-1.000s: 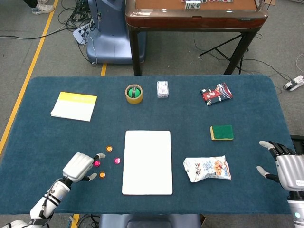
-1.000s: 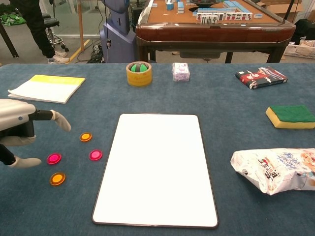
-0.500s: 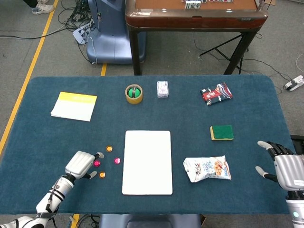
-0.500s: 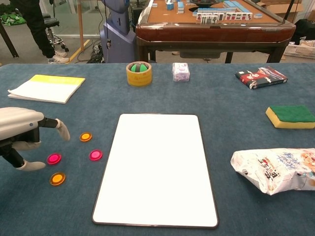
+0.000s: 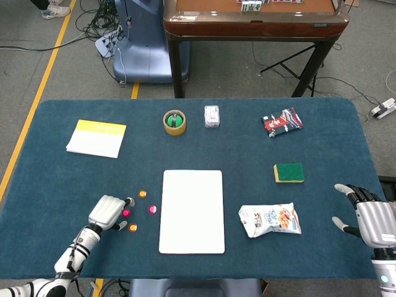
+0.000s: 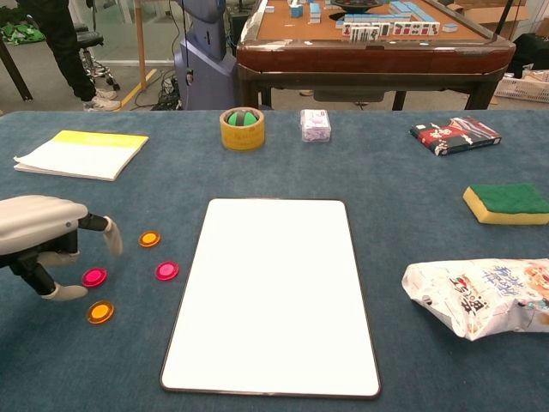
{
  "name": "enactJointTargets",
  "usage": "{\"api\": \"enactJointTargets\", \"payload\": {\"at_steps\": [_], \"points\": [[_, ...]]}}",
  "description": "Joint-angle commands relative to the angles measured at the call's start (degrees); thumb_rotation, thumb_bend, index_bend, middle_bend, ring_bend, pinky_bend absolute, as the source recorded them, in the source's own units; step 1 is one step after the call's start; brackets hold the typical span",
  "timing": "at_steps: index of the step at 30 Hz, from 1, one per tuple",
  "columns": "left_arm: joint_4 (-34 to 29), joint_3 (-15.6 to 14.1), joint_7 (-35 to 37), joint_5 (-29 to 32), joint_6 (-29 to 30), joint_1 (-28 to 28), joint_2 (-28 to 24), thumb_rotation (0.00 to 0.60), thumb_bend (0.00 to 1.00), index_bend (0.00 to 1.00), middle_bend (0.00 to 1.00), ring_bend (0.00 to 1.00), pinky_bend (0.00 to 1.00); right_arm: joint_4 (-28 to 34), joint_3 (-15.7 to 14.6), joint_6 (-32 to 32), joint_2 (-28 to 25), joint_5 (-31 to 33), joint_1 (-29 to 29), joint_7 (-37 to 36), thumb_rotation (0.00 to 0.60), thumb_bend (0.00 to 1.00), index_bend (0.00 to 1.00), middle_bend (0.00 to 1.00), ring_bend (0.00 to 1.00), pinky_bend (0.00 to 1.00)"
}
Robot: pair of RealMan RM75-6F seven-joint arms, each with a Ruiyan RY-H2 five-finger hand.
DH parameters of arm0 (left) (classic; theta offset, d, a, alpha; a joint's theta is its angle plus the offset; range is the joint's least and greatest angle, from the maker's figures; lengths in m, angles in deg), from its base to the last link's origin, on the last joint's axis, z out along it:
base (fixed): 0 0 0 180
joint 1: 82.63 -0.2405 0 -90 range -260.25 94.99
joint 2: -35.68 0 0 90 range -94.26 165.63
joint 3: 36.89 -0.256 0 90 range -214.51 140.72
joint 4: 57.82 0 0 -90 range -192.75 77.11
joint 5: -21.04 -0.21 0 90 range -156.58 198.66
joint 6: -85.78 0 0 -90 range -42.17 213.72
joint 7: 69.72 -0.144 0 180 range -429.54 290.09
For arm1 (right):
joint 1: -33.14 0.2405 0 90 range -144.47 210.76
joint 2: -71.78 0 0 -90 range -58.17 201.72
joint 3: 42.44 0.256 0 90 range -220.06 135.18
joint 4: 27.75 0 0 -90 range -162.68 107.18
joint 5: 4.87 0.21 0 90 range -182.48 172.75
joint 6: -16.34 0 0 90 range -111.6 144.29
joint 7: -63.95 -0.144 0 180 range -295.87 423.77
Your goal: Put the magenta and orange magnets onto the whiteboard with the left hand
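Two magenta magnets and two orange magnets lie on the blue cloth left of the whiteboard. My left hand hovers low over the leftmost magenta magnet. Its fingers curl down, apart, on either side of that magnet, and nothing is held. In the head view the left hand sits just left of the magnets, with the whiteboard bare beside them. My right hand hovers with spread fingers at the table's right edge, holding nothing.
A snack bag lies right of the whiteboard, a green sponge beyond it. At the back are a yellow notepad, a tape roll, a small packet and a red pouch.
The left hand has sunk lower and shifted slightly toward the magnets, its fingers curling down around the leftmost magenta one. The magnets and the right hand have hardly moved.
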Motion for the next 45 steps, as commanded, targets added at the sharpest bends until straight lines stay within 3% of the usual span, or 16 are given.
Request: {"api": "enactJointTargets", "payload": {"at_steps": [1, 25, 45], "points": [[0.9, -0.21, -0.54, 0.76, 0.1, 0.21, 0.52, 0.6, 0.27, 0.44, 1.0, 1.0, 1.0, -0.01, 0.03, 0.0, 0.01, 0.06, -0.01, -0.06, 0.6, 0.06, 0.26, 0.3, 0.3, 0.42], [3.54, -0.18, 2.51, 2.67, 0.05, 1.01, 2.3, 0.6, 0.28, 0.52, 1.0, 1.0, 1.0, 0.0, 0.01, 0.58, 0.07, 0.39, 0.23, 0.29, 0.6, 0.06, 0.26, 0.3, 0.3, 0.42], [3.4, -0.69, -0.78, 6.8, -0.24, 2.16, 2.6, 0.6, 0.3, 0.55, 1.0, 1.0, 1.0, 0.07, 0.05, 0.78, 0.08, 0.63, 0.32, 0.45, 0.6, 0.06, 0.26, 0.3, 0.3, 0.42]]}}
